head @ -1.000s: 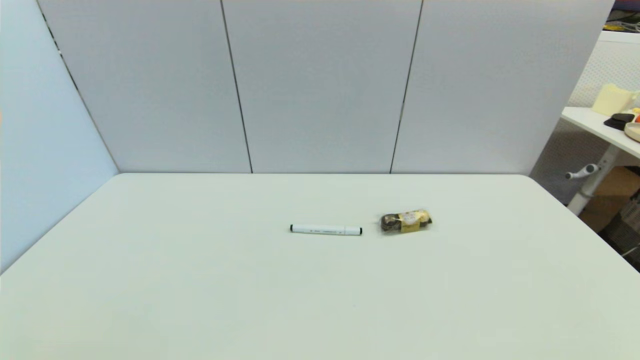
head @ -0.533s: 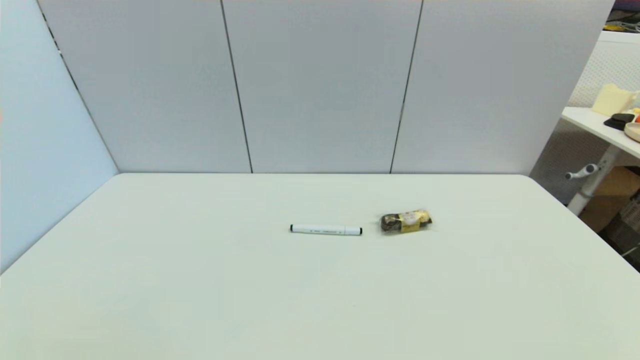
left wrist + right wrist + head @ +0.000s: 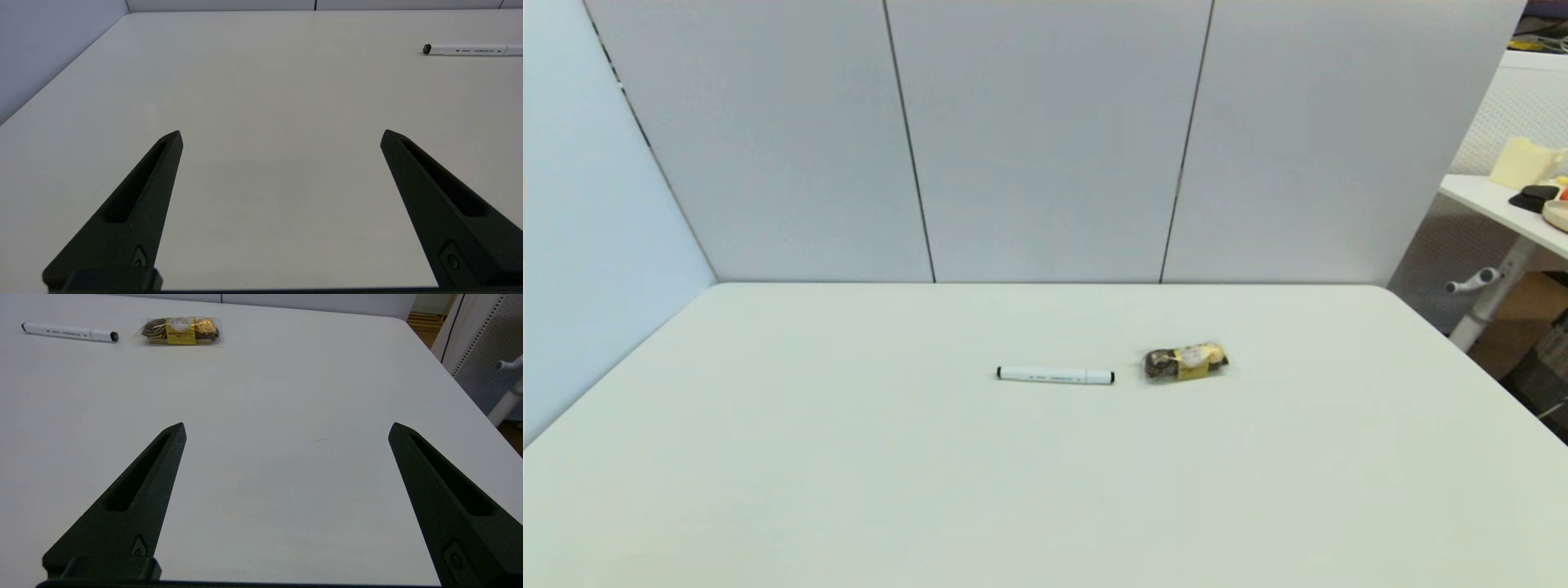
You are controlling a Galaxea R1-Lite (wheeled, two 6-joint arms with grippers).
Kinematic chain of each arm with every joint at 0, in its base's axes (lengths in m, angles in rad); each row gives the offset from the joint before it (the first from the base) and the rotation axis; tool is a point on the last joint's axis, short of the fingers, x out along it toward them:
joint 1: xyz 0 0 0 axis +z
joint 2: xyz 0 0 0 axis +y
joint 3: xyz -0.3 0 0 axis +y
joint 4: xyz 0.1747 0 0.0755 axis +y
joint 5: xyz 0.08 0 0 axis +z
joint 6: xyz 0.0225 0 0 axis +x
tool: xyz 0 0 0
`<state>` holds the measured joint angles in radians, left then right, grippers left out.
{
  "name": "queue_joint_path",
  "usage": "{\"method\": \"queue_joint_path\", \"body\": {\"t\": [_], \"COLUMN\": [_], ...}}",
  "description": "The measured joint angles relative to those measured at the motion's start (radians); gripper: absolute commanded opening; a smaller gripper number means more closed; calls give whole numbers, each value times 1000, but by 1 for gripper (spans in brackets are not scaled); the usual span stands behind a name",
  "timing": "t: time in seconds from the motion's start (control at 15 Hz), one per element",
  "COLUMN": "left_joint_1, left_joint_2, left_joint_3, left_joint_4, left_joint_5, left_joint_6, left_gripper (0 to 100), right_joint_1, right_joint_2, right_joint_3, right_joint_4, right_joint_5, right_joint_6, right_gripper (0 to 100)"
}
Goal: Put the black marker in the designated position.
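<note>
Both the left gripper (image 3: pixel 281 132) and right gripper (image 3: pixel 287 425) hang spread wide and empty, so honestly the risk is grabbing the snack packet (image 3: pixel 1186 362) just beside the black marker (image 3: pixel 1055 376), or rolling it across the counter (image 3: pixel 849 457).

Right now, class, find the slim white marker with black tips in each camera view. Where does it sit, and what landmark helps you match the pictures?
Head view: the slim white marker with black tips lies near the table's middle.
Left wrist view: the marker is at the upper right, cut by the edge.
Right wrist view: the marker is at the upper left.
Shared landmark: the gold-and-brown snack packet beside its capped end, in head and right wrist views only.
</note>
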<state>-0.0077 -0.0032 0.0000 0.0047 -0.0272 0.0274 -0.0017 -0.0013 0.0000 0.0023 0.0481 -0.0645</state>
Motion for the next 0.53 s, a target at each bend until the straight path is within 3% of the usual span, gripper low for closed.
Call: {"method": "queue_joint_path", "body": {"t": [0.53], "left_joint_1": [0], "left_joint_2": [0], "left_joint_3": [0], "left_joint_4": [0], "left_joint_5": [0], "left_joint_6": [0], "left_gripper": [100], "right_joint_1": [0], "right_joint_2": [0], "right_joint_3": [0], "right_joint_4": [0], "right_joint_5": [0], "right_joint_6": [5], "right_gripper": [100]}}
